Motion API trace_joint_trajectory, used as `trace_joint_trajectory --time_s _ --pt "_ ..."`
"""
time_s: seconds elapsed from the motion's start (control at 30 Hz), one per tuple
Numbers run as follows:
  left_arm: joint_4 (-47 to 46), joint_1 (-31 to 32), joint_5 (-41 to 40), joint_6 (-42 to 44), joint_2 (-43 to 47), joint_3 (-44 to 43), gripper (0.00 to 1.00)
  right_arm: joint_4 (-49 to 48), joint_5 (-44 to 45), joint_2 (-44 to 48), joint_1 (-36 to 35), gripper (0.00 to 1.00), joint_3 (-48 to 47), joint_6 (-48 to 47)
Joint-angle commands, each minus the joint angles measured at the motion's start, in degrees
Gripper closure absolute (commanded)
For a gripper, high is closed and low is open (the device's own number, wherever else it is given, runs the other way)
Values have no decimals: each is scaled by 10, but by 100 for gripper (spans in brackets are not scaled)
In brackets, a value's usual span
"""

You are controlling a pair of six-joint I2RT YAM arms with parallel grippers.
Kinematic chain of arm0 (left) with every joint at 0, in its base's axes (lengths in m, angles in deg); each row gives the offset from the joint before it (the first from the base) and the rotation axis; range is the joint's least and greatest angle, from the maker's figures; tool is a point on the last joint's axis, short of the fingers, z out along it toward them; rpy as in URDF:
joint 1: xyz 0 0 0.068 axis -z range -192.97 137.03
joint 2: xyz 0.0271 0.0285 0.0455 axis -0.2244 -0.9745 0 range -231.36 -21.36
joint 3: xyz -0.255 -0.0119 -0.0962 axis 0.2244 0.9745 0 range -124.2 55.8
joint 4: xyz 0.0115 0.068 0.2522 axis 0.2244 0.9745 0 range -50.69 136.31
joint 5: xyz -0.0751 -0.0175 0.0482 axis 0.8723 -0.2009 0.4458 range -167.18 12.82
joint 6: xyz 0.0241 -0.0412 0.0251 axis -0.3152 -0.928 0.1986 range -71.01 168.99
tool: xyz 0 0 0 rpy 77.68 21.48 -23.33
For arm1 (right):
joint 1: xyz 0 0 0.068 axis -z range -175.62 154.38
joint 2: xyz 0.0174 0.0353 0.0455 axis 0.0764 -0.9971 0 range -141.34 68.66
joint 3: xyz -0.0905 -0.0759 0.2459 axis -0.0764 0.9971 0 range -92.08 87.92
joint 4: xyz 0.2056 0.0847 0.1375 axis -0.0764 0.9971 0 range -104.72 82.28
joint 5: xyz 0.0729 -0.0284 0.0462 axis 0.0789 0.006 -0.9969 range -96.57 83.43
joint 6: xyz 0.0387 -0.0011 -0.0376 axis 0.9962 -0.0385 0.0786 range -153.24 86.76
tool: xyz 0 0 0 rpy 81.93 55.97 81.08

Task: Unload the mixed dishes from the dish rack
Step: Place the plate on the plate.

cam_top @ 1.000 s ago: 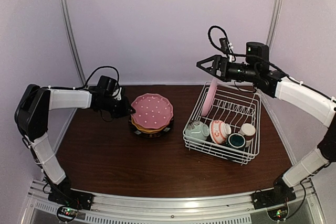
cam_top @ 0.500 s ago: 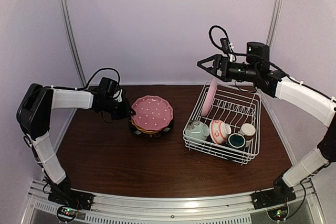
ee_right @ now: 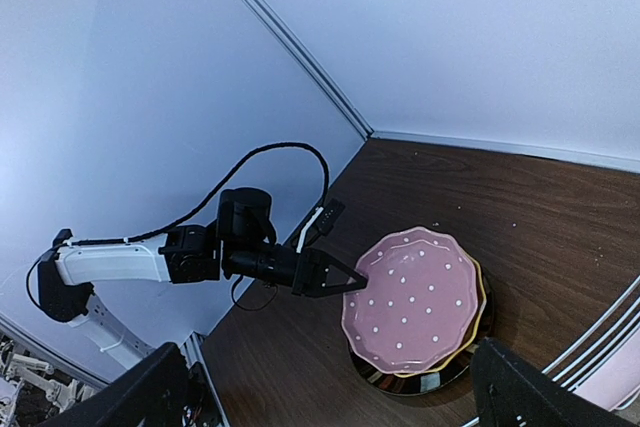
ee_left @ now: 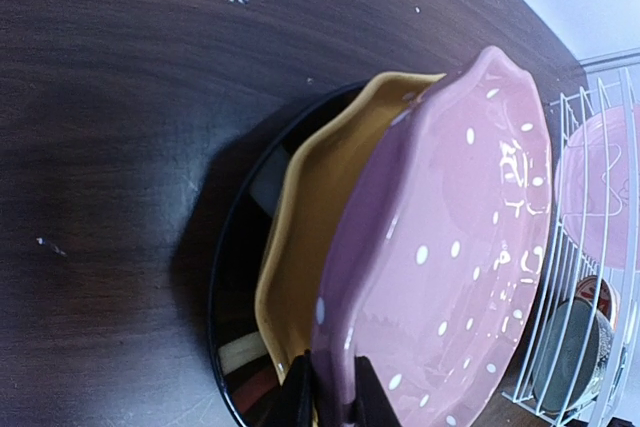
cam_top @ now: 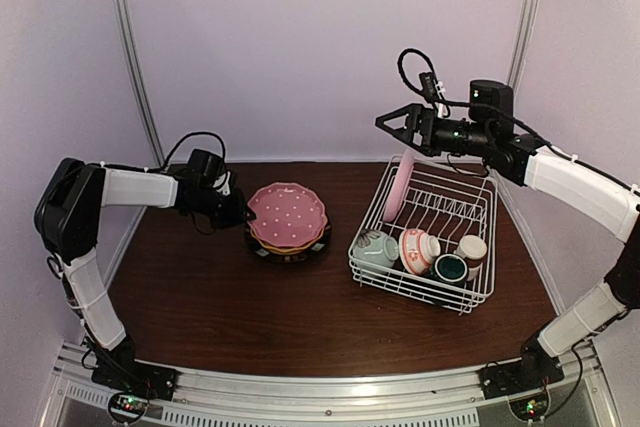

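Note:
My left gripper [cam_top: 243,212] is shut on the left rim of a pink white-dotted scalloped plate [cam_top: 288,214]. In the left wrist view its fingertips [ee_left: 333,389] pinch that plate [ee_left: 450,247], which lies over a yellow plate [ee_left: 315,197] and a black-rimmed plate [ee_left: 228,277]. The white wire dish rack [cam_top: 410,285] stands to the right. It holds an upright pink plate [cam_top: 399,189], a pale green bowl [cam_top: 375,247], a red-patterned bowl [cam_top: 416,249] and two cups [cam_top: 450,267] [cam_top: 471,247]. My right gripper [cam_top: 392,125] hangs open and empty above the rack's back left corner.
The dark wooden table [cam_top: 300,317] is enclosed by pale walls with metal rails [cam_top: 130,57] at the back corners. A cable loops above the right wrist [cam_top: 410,62]. The plate stack also shows in the right wrist view [ee_right: 415,317].
The left gripper and the pink dotted plate have shifted slightly left and down over the stack. The right arm has not moved.

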Motion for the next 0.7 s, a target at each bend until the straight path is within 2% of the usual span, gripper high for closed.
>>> trace_joint_trajectory --time_s 0.0,0.2,0.33,0.5,0.67 --pt "-77 -5 30 -3 2 -21 100 -13 -7 4 4 0 8 5" --pt "-68 -5 36 0 -3 -23 97 -13 -7 2 4 0 6 6" --pt "-55 -5 37 2 -5 -28 89 -28 -9 0 4 0 4 9" --pt "-36 -4 29 10 -4 -35 71 -28 -10 0 4 0 4 10" --pt "-10 -3 9 27 0 -45 62 -29 -11 0 3 0 3 12"
